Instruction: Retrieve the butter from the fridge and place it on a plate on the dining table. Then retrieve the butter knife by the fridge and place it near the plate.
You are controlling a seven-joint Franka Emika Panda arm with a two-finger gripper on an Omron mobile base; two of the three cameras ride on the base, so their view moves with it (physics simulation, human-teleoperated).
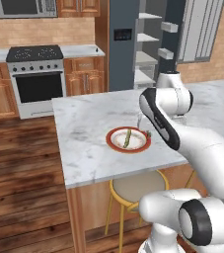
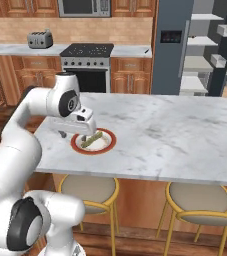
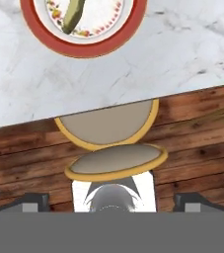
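We see the butter [image 1: 128,138] lying on the plate [image 1: 114,144], a slim olive-yellow stick resting across the cream centre inside the red-orange rim. The plate sits on the marble dining table [image 1: 86,128], near the edge that faces the robot, with a yellow-framed stool [image 1: 138,187] tucked under that edge just below it.

The gripper [image 2: 76,132] hangs short of the plate, high above the marble top on the plate's side toward the arm. Its jaws are spread wide: in the hand view the two dark fingertips [image 3: 28,202] stand far apart at the bottom corners, and nothing lies between them. We find no contact between the gripper and the butter; the hand grasps nothing. Seen from the hand, the plate lies ahead at the top edge, cut off by the frame, with the butter's end showing on it.

Beyond the table the dark slate-grey fridge [image 2: 172,50] stands with its door open, pale shelves visible inside. To its left are the stove [image 1: 36,76] and wooden cabinets [image 1: 85,75]. We cannot make out the butter knife.
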